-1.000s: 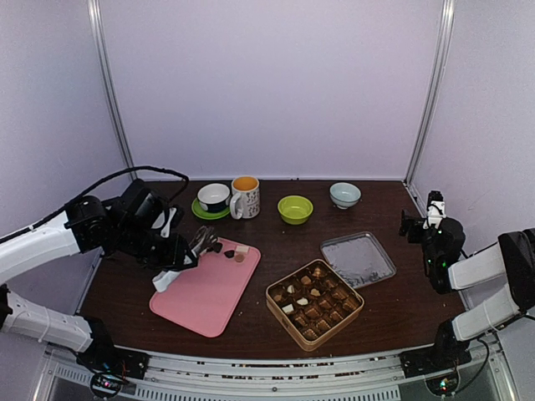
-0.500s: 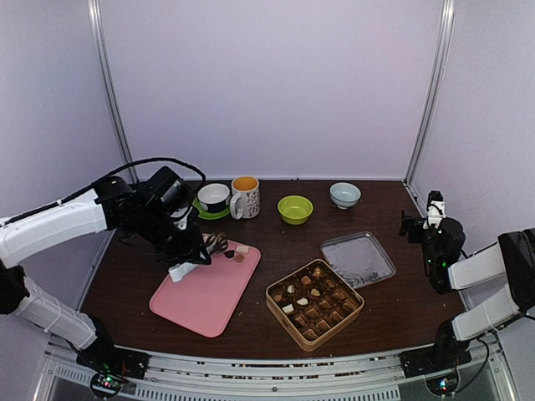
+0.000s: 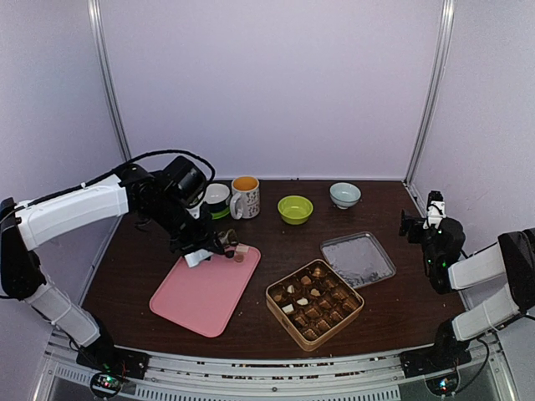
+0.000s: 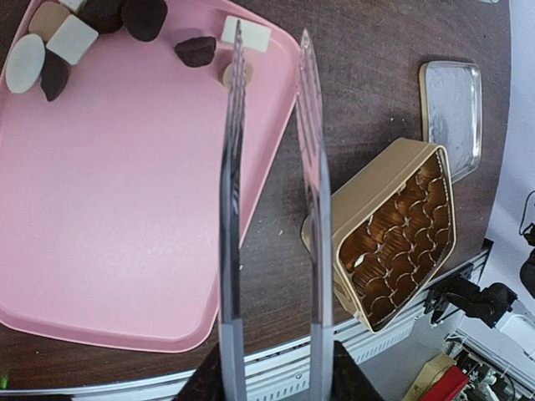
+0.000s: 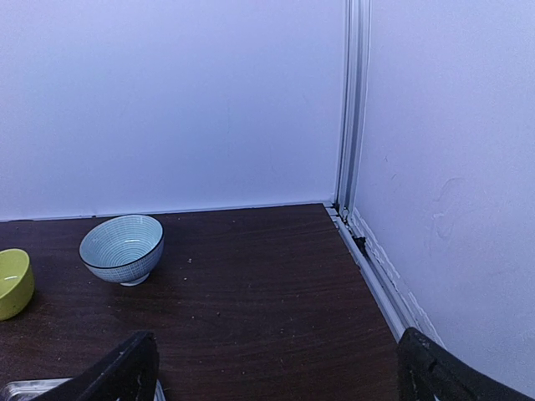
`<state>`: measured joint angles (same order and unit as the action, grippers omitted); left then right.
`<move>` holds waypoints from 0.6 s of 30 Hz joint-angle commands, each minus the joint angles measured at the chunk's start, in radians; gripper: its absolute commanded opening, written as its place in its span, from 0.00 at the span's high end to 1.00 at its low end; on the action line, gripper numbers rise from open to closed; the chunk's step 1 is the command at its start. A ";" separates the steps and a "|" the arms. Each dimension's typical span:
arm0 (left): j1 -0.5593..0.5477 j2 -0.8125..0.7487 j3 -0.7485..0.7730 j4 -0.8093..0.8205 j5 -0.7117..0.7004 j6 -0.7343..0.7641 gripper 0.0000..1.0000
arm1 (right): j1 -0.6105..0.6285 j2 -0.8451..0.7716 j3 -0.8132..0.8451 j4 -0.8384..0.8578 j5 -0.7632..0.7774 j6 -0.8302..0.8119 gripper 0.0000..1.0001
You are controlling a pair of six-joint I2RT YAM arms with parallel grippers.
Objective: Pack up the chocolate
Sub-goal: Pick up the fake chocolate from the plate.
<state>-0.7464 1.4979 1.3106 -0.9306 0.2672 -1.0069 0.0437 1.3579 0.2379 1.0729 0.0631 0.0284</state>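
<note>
Over the far corner of the pink tray (image 3: 196, 301), my left gripper (image 3: 197, 247) clamps the metal tongs (image 4: 231, 217), blades parted, tips beside loose chocolate (image 4: 197, 52); more fills the gold tin (image 3: 277, 315). My right gripper (image 5: 276, 376) hangs spread wide near the table (image 3: 393, 311) edge.

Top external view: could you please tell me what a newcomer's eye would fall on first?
The left gripper holds metal tongs over the far corner of the pink tray, where loose chocolate lies. At centre sits an open gold tin, partly filled, its silvery lid just beyond to the right.
</note>
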 commanded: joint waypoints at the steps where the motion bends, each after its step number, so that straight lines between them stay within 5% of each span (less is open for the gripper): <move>1: 0.012 -0.006 -0.030 0.061 0.033 -0.080 0.64 | -0.002 0.001 0.014 0.013 -0.005 -0.005 0.00; 10: 0.027 0.012 -0.002 -0.025 0.020 -0.121 0.63 | -0.003 0.001 0.009 0.021 -0.006 0.006 0.00; 18: 0.051 0.217 0.200 -0.211 -0.032 0.033 0.62 | -0.004 0.002 0.009 0.020 -0.007 0.003 0.00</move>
<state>-0.7124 1.6238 1.3857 -1.0309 0.2806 -1.0695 0.0433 1.3579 0.2379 1.0733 0.0628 0.0296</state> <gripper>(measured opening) 0.382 0.999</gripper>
